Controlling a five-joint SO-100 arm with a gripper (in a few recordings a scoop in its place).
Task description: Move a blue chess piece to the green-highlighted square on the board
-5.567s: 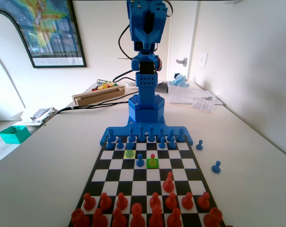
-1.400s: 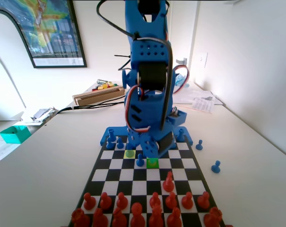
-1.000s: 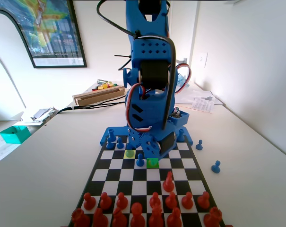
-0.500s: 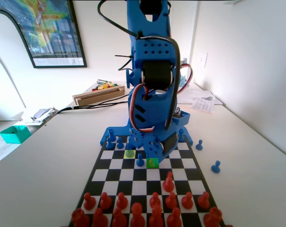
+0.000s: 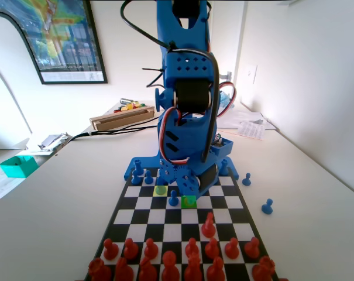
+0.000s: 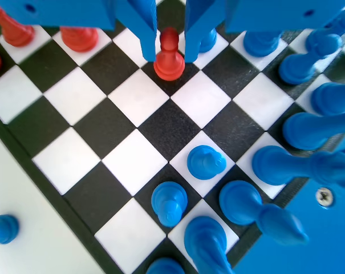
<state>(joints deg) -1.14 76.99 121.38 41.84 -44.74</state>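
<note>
The board lies on a white table. A poster hangs on the wall at 10 o'clock in the fixed view. The claw hangs low and part open. A red pawn stands loose between its jaws. The green square is under the claw. The blue pawn stands at 9 o'clock of it. The mid rows are mostly bare. At 3 o'clock, off the board's edge, two loose pawns stand on the table.
</note>
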